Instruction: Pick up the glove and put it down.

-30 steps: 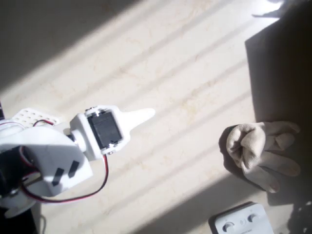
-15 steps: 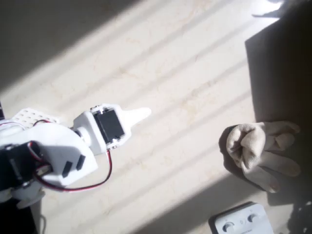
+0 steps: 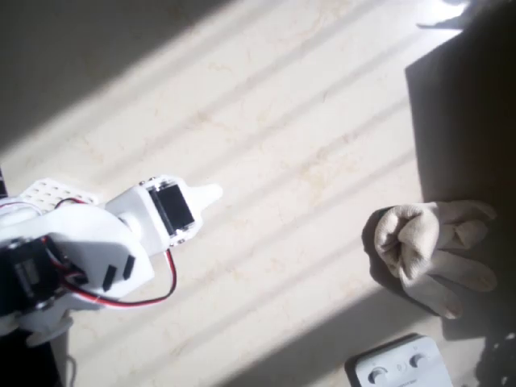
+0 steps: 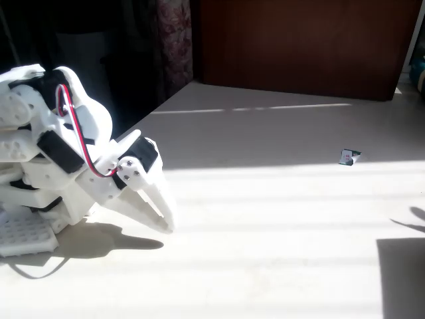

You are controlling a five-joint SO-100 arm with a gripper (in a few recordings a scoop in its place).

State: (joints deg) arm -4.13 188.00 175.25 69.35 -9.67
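Cream lumpy fabric glove (image 3: 431, 251) on table | white plastic gripper (image 4: 166, 216) closed, well apart

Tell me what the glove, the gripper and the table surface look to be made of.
The glove: soft off-white fabric, matte, bunched into lumpy folds. The gripper: hard white plastic, smooth and slightly glossy, probably printed or moulded. The table: pale cream with faint veins, like stone or laminate; which one cannot be told.

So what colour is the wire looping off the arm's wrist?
Red wire, with a darker strand beside it; clearest in the fixed view.
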